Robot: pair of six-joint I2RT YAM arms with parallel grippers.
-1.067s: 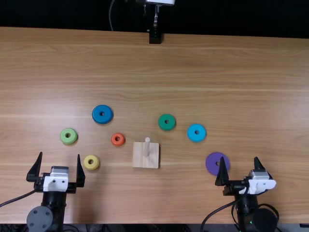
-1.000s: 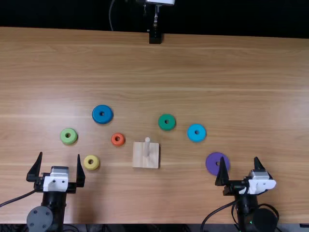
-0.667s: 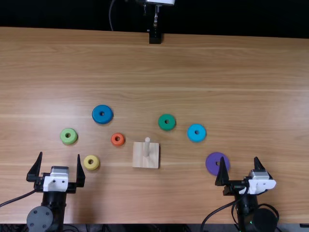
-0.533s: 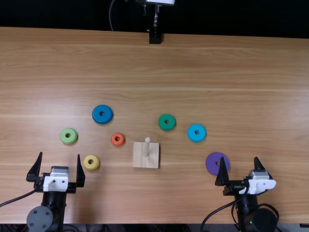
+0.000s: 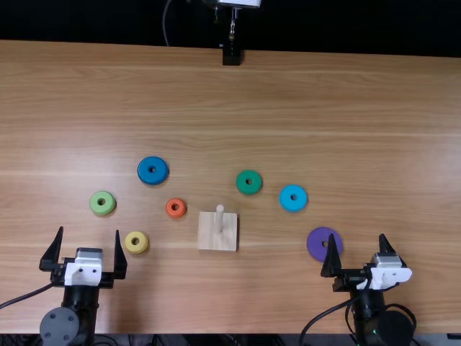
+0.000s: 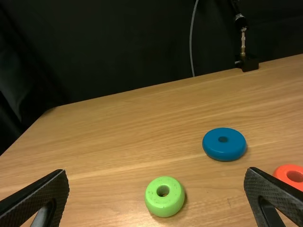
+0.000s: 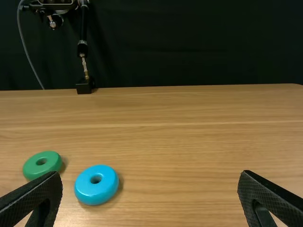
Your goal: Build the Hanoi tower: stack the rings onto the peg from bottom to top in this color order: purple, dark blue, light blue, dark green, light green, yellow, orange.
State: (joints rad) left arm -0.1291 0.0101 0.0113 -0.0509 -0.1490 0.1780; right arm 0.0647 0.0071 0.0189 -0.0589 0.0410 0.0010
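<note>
Though the right end effector point(image 5: 357, 236) is spread wide w/ nothing in its grasp, its inner finger overlaps the purple ring point(image 5: 314, 243) as seen from above; whether they touch, can't tell. Over by the tabletop's point(image 5: 360, 144) near left corner, the left end effector point(image 5: 88, 231) is released & empty too. Purple lies flat & goes lowest, so prob. the first pick. I'd lift the right one a bit, ctr it over that ring, straddle it, descend evenly, then squeeze the rim & keep it level; going in off-ctr could shove or flip it. Toward the middle of the near edge, the bare peg point(image 5: 219, 220) stands upright on its wooden base point(image 5: 209, 236): carry above the tip, line up the hole, lower straight, let go w/o dragging the base. For later: yellow ring point(image 5: 142, 246) just beside the left end effector, light green ring point(image 5: 108, 207) nearer the left edge, orange ring point(image 5: 170, 211) btwn light green & peg, dark blue ring point(image 5: 145, 176), dark green ring point(image 5: 243, 187) & light blue ring point(image 5: 287, 202) toward the far edge.
</note>
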